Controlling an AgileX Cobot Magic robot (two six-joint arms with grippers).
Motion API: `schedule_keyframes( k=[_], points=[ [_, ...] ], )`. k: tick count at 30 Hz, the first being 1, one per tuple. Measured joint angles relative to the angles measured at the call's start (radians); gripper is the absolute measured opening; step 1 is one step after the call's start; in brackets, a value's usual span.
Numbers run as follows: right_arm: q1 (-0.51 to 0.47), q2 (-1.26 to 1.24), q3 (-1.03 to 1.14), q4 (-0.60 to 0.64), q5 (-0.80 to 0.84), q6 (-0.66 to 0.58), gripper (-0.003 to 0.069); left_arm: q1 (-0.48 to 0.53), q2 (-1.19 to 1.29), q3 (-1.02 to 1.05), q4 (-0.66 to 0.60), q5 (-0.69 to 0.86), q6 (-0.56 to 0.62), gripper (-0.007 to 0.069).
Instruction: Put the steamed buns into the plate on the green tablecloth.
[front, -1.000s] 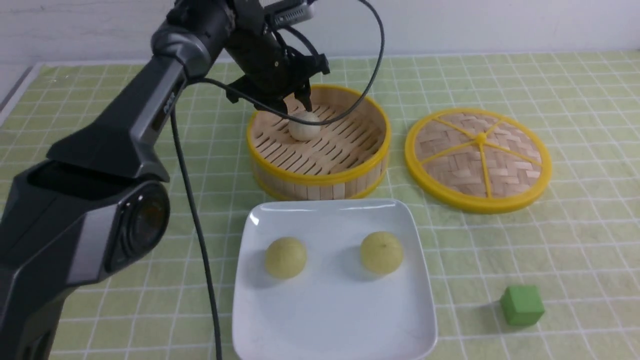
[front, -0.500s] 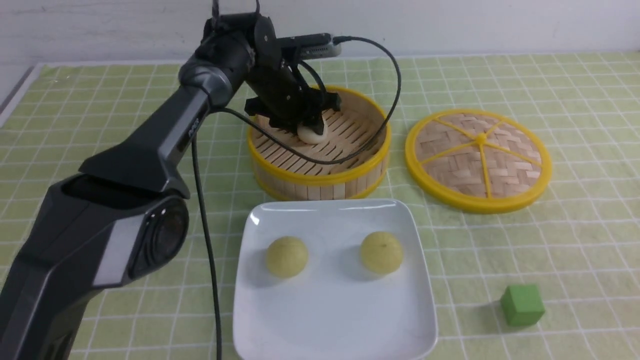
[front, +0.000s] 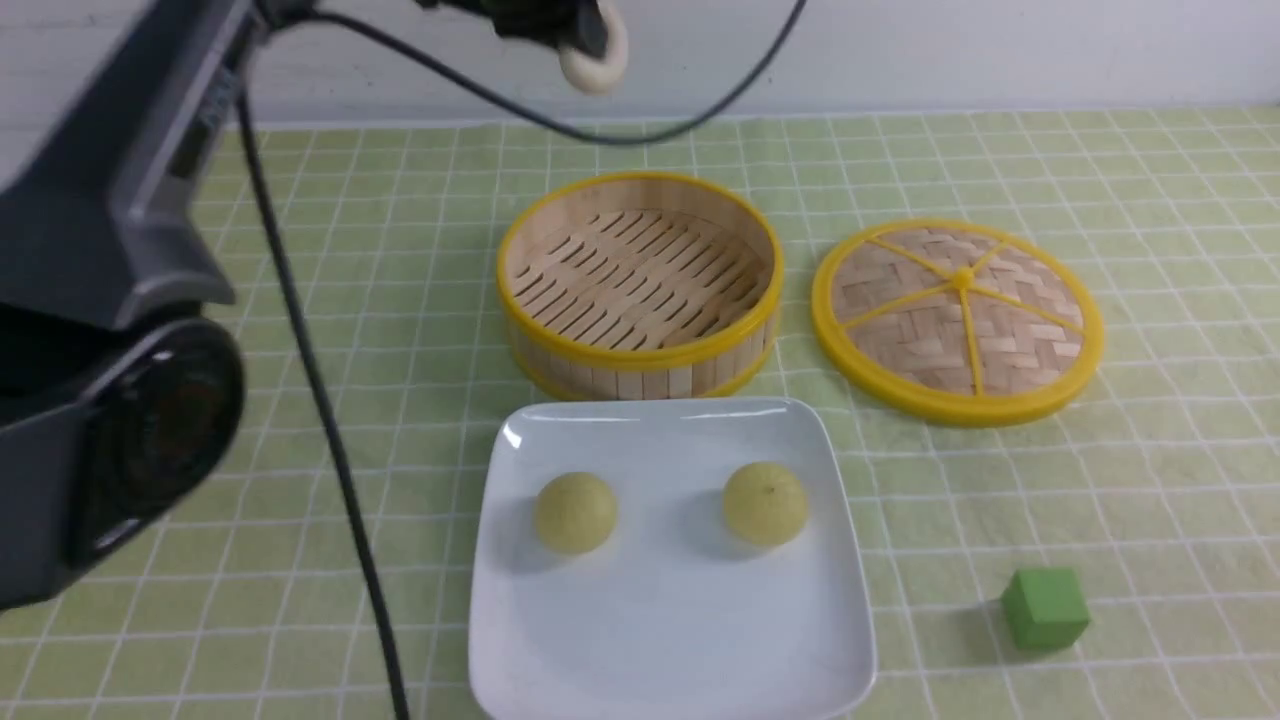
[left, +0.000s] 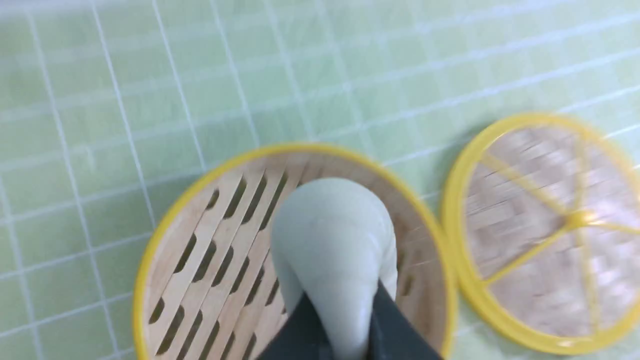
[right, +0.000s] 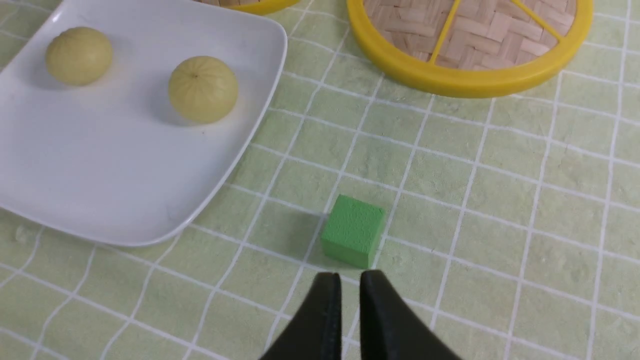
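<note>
My left gripper (front: 585, 35) is shut on the off-white steamed bun (front: 597, 62) and holds it high above the bamboo steamer basket (front: 640, 285). In the left wrist view the bun (left: 332, 250) is squeezed between the dark jaws over the basket (left: 210, 240). Two pale yellow-green buns (front: 574, 512) (front: 765, 503) lie in the white square plate (front: 660, 640) on the green grid tablecloth (front: 1000, 500). My right gripper (right: 350, 280) is shut and empty, high over the cloth just short of the green cube. It does not show in the front view.
The woven round lid (front: 957, 318) lies right of the basket. A green cube (front: 1044, 608) sits on the cloth right of the plate, also in the right wrist view (right: 353, 230). The left arm and its cable (front: 300, 330) cross the left side.
My left gripper closed on the off-white bun in the basket and lifted it high up, near the top of the front view. The basket now holds nothing.
</note>
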Motion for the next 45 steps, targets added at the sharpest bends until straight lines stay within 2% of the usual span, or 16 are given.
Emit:
schedule_keyframes(
  k=[3, 5, 6, 7, 8, 9, 10, 11, 14, 16, 17, 21, 25, 28, 36, 45],
  points=[
    [0.000, 0.000, 0.000, 0.000, 0.000, 0.000, 0.0082, -0.010, -0.137, 0.146, -0.014, 0.000, -0.009, 0.0029],
    [0.000, 0.000, 0.000, 0.000, 0.000, 0.000, 0.0086, -0.038, -0.280, 0.424, -0.035, 0.000, -0.012, 0.0029],
    [0.000, 0.000, 0.000, 0.000, 0.000, 0.000, 0.0087, -0.045, -0.301, 0.471, -0.038, 0.000, -0.012, 0.0029],
    [0.000, 0.000, 0.000, 0.001, -0.001, 0.000, 0.0089, -0.080, -0.377, 0.662, -0.082, 0.000, -0.002, 0.0029],
    [0.000, 0.000, 0.000, 0.001, 0.000, 0.000, 0.0090, -0.085, -0.385, 0.686, -0.082, 0.000, 0.001, 0.0030],
    [-0.001, 0.000, 0.000, 0.010, -0.001, 0.000, 0.0091, -0.138, -0.445, 0.891, -0.160, 0.000, 0.037, 0.0030],
    [-0.001, 0.000, 0.000, 0.009, -0.001, 0.000, 0.0091, -0.144, -0.450, 0.913, -0.160, 0.000, 0.041, 0.0030],
    [-0.001, 0.000, 0.000, 0.017, -0.001, 0.000, 0.0092, -0.190, -0.476, 1.056, -0.225, -0.012, 0.069, 0.0030],
    [-0.001, 0.000, 0.000, 0.035, -0.001, 0.000, 0.0092, -0.279, -0.491, 1.302, -0.306, -0.137, 0.113, 0.0030],
    [-0.001, 0.000, 0.000, 0.035, -0.001, 0.000, 0.0092, -0.296, -0.491, 1.363, -0.309, -0.209, 0.126, 0.0030],
    [-0.001, 0.000, 0.000, 0.035, -0.001, 0.000, 0.0092, -0.306, -0.491, 1.421, -0.301, -0.310, 0.141, 0.0033],
    [-0.001, 0.000, 0.000, 0.040, -0.004, 0.000, 0.0097, -0.307, -0.491, 1.479, -0.267, -0.436, 0.150, 0.0056],
    [-0.001, 0.000, 0.000, 0.039, -0.007, 0.000, 0.0100, -0.307, -0.488, 1.488, -0.202, -0.483, 0.150, 0.0121],
    [-0.001, 0.000, 0.000, 0.037, -0.007, 0.000, 0.0104, -0.307, -0.442, 1.488, -0.175, -0.514, 0.151, 0.0244],
    [-0.001, 0.000, 0.000, 0.038, 0.011, 0.000, 0.0114, -0.291, -0.419, 1.489, -0.092, -0.516, 0.135, 0.0467],
    [-0.001, -0.015, 0.000, 0.057, 0.024, 0.000, 0.0120, -0.289, -0.553, 1.489, -0.010, -0.504, 0.111, 0.0517]
  ],
)
